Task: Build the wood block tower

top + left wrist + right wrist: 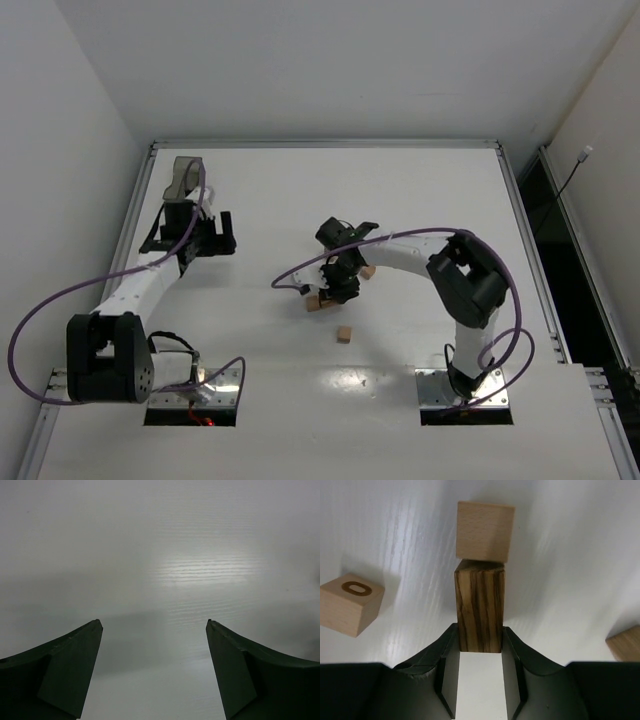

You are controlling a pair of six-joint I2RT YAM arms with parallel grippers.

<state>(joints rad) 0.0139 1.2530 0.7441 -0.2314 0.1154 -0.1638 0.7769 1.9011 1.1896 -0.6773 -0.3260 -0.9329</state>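
My right gripper (479,630) is shut on a dark, striped wood block (480,607), held lengthwise between both fingers low over the table. Just beyond its far end lies a light wood block (485,530); I cannot tell if they touch. Another light block with a ring mark (350,604) lies to the left, and a corner of one more (625,642) shows at the right. From above, the right gripper (338,283) is at mid-table with light blocks around it (320,302) (345,334) (368,271). No tower shows in any view. My left gripper (153,622) is open over bare table.
The left arm (215,237) is at the table's left side, far from the blocks. A purple cable (290,272) loops from the right arm close to the blocks. Metal rails (520,200) frame the white table (420,190).
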